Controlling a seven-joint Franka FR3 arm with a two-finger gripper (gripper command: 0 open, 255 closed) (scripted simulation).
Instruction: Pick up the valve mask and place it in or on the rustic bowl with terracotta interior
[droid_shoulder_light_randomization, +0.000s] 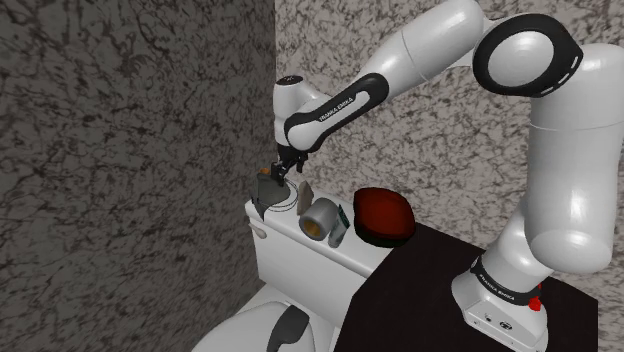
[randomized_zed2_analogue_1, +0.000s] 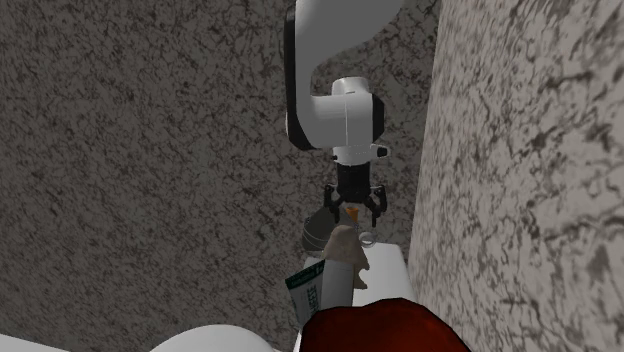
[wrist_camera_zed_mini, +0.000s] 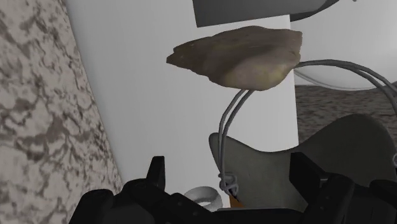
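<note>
You are looking at one valve mask, grey-green with thin looped straps, lying at the far end of the white toilet tank, well apart from the one red-lined bowl sitting on the tank's near end, beside the black stand. Between them you are seeing one brown stone-like lump, one grey roll and one green-and-white box, its print too small to read. "FRANKA EMIKA" is showing on the forearm. Your gripper is hovering right over the mask, its fingers standing apart, one clear of the mask's edge.
</note>
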